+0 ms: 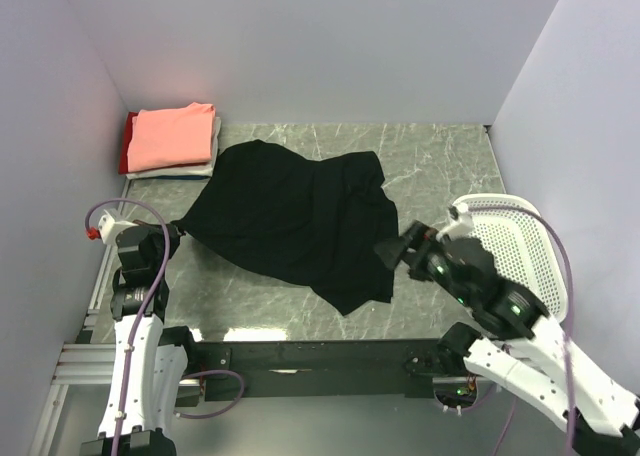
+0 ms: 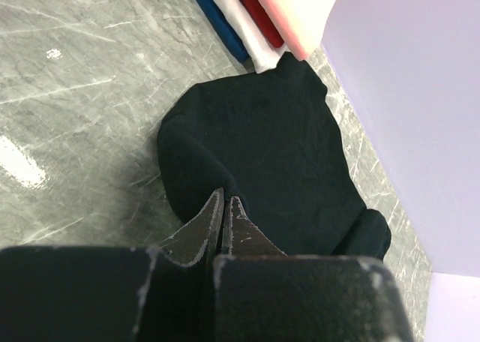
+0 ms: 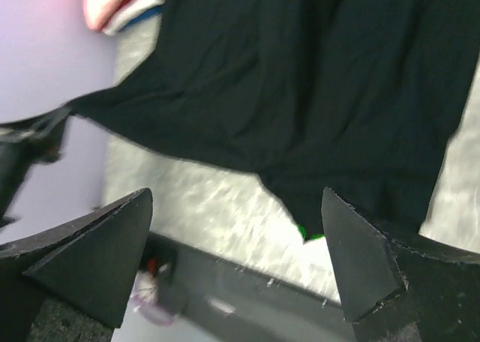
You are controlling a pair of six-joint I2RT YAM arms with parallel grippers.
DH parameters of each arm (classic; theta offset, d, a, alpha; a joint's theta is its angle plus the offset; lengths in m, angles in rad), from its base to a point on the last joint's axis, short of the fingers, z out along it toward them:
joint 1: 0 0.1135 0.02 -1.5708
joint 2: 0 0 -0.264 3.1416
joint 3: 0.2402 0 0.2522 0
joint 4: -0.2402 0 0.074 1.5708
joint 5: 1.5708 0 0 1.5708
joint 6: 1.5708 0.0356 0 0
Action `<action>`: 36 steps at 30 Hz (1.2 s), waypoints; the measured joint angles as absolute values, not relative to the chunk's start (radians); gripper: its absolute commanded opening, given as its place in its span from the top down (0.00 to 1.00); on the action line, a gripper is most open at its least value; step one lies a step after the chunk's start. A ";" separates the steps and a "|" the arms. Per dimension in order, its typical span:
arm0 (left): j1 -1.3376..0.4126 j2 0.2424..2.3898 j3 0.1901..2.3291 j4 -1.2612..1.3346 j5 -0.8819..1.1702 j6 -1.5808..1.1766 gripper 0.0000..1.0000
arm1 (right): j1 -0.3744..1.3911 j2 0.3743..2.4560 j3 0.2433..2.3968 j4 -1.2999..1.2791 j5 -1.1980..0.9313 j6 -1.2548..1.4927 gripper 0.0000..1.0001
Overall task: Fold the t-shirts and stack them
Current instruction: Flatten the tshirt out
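Closest to the left wrist lens, my left pincer (image 2: 225, 211) is clenched, its two tips meeting on the near edge of the black t-shirt (image 2: 277, 147). My right pincer (image 3: 234, 244) is released, jaws standing wide above the garment's opposite edge. It holds nothing.

Location of work item: the black t-shirt lies spread but rumpled across the middle of the table (image 1: 440, 156), with one corner drawn to a point at the left pincer. The stack of folded t-shirts (image 1: 172, 138), salmon-pink on top, sits in the far left corner, touching or just beside the black cloth's far edge.

Step in hand (judgement): flattening the black t-shirt ahead of its first fold. No fold is made yet.

Next move calls for:
1. Lower the right pincer onto the right-hand edge.
2. Close on that edge without gathering extra wrinkles.
3. Draw both pincers apart to tension the cloth.

Risk: a pinched wrinkle would probably carry a crease into the fold.

View differences:
- Only the top external view shows the garment's whole outline and the white mesh basket (image 1: 520, 241) beside my right arm.
- The left wrist view shows the closed tips on the cloth and a blue layer (image 2: 217, 19) in the stack, which the top view shows only as a thin edge.
- The right wrist view, partly blurred, shows the open gap with black cloth beneath it.
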State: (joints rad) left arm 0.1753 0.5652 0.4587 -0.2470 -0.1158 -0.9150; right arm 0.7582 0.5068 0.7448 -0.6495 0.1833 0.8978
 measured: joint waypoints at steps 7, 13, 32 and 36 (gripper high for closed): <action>0.175 0.558 0.466 -0.253 -0.108 -0.902 1.00 | 0.355 0.779 0.625 -0.427 -0.053 0.768 0.15; 0.175 0.551 0.467 -0.251 -0.102 -0.899 1.00 | 0.336 0.720 0.456 -0.403 -0.145 0.751 0.21; 0.175 0.551 0.467 -0.252 -0.100 -0.899 1.00 | 0.333 1.017 0.344 -0.173 -0.103 0.817 0.36; 0.175 0.545 0.467 -0.252 -0.101 -0.899 1.00 | 0.331 1.087 0.377 -0.127 -0.072 0.818 0.40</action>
